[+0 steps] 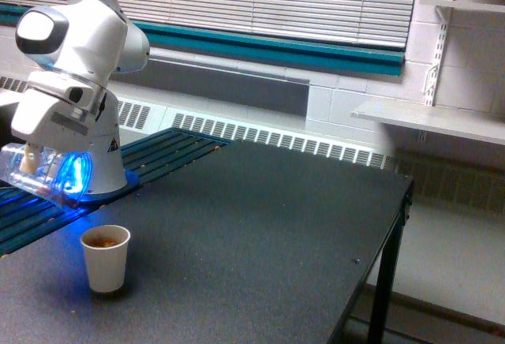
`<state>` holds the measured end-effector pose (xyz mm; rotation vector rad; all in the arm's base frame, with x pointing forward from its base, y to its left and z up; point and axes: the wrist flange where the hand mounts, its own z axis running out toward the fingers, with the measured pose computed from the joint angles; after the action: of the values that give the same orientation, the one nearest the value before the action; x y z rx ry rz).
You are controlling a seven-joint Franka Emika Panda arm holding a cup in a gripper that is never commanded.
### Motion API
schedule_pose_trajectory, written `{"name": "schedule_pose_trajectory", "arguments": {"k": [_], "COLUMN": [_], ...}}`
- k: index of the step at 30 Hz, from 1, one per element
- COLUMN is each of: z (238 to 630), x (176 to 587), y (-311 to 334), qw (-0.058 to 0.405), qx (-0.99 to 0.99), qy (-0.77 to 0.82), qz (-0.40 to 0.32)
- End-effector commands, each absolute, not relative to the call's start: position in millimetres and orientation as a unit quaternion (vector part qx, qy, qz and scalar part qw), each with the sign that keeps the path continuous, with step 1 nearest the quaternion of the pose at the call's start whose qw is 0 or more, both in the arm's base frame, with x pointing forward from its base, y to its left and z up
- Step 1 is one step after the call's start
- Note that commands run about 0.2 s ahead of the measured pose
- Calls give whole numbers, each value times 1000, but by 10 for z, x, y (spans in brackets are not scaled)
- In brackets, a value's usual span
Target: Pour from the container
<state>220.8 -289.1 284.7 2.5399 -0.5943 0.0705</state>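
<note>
Container first: one clear, rounded, see-through plastic jar hangs on its side at the far left of the exterior view, tipped with its mouth down and to the right, lit by a blue glow. From here it looks empty or close to it; I can't make out pieces inside. It sits well above the surface and up-left of the cup, not touching it.

My tool is clamped around the jar from the side; I see one pale finger against the jar's wall, the rest hidden by the white, smooth-shelled arm head.

One small off-white paper cup stands upright on the near left of the dark, matte, finely speckled surface, with brown pieces showing at its rim. A blue light patch falls on the surface beside it.

Behind the jar, one slatted dark-teal panel lies along the surface's far-left side, with a few brown crumbs scattered on it.

To the right of the cup the surface runs bare to its right edge, where a black leg drops to the floor. One pale wall shelf sits farther right, well apart.
</note>
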Motion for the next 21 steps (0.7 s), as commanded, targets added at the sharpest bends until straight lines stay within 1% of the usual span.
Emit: {"name": "schedule_pose_trajectory", "arguments": {"k": [1,21], "z": [2871,2836], "x": [2218,2252], "y": [-2865,-2755], "qw": [266,249], "qx": [941,944], "qy": [-207,-216], "qz": [17,16]}}
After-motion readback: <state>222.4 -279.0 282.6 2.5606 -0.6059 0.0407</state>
